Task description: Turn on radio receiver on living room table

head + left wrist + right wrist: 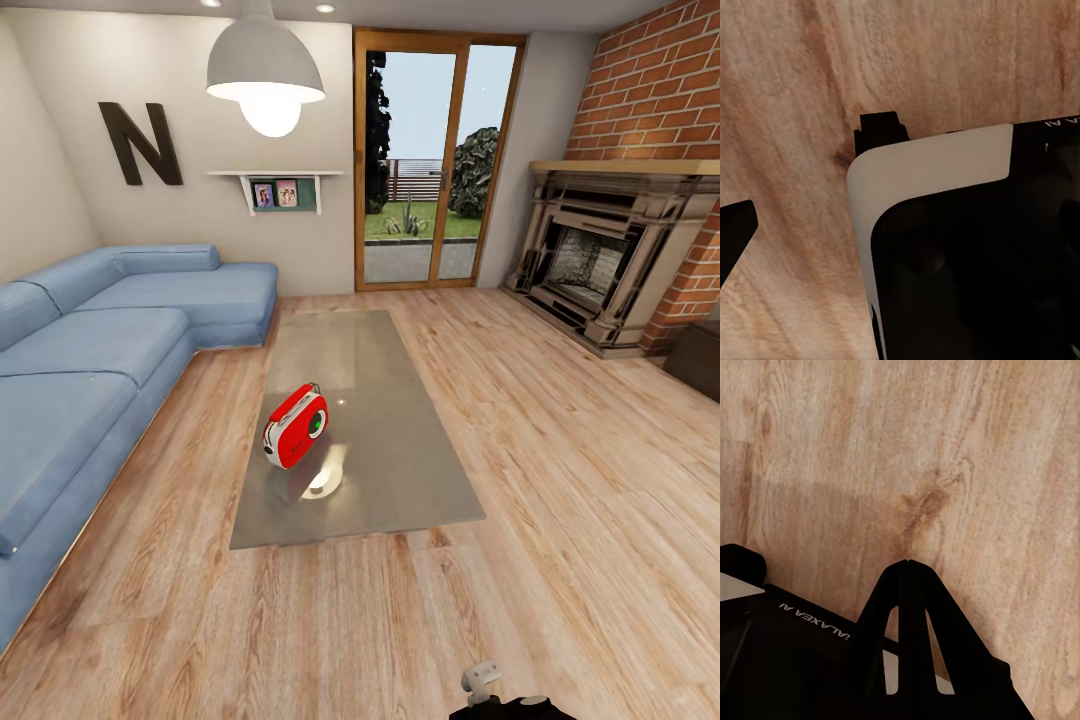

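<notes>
The red radio receiver [295, 428] with white trim stands on the near half of the long grey glossy table [400, 480] in the living room, its round dial facing right and its wire handle on top. It is ahead of me and slightly left, well out of reach of both arms. In the left wrist view one dark finger [735, 236] of my left gripper sits far out at the edge, over wood floor, so the jaws stand apart. My right gripper [908, 566] is shut with nothing in it, its fingertips meeting above the floor.
A blue sectional sofa [90, 370] runs along the table's left side. The brick fireplace [610, 260] and a dark bench [700, 360] are at the right. Glass doors [435, 160] are behind the table, and a white pendant lamp [265, 75] hangs above. Wood floor [350, 620] lies between me and the table.
</notes>
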### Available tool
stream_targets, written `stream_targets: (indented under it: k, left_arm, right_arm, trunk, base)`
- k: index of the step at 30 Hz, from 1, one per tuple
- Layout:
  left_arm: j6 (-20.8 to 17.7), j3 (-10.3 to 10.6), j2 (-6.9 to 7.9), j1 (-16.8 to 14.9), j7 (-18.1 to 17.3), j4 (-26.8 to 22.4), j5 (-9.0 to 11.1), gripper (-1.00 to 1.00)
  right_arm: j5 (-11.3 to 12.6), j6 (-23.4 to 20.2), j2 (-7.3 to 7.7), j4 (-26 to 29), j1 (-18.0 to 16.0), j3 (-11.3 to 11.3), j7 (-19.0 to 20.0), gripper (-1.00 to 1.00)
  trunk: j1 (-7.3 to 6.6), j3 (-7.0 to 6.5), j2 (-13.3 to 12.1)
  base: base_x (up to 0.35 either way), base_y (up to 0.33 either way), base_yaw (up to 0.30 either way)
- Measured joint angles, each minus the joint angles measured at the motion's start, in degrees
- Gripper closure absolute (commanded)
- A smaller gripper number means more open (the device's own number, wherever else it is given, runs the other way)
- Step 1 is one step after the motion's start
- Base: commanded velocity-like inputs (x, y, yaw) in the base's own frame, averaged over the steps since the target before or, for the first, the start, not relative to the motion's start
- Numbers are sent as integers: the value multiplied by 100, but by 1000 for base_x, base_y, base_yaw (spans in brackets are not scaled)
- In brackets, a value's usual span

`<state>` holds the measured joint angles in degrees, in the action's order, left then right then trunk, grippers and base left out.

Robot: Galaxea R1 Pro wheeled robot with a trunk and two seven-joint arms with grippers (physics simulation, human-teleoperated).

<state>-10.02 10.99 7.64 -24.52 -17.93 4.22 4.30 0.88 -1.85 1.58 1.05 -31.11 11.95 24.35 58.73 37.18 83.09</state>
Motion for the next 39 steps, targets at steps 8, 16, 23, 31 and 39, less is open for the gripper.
stream_targets:
  k: [8,16,23,31,39]
  left_arm:
    - [0,0,-3,0,0,0,0,-100]
    - [0,1,-1,0,0,0,0,-100]
    - [0,0,-3,0,0,0,0,-100]
    - [-2,0,0,0,0,0,0,-100]
    - [0,1,-2,0,0,0,0,-100]
  right_arm:
    - [0,0,0,0,0,0,0,100]
    - [0,0,0,0,0,0,0,100]
    - [0,0,0,0,0,0,0,100]
    - [0,0,0,0,0,0,0,100]
    - [0,0,0,0,0,0,0,100]
  trunk:
    - [0,0,0]
    - [0,0,0]
    - [0,0,0]
    - [0,0,0]
    - [0,0,0]
  base:
    - [0,0,0]
    - [0,0,0]
    - [0,0,0]
    - [0,0,0]
    - [0,0,0]
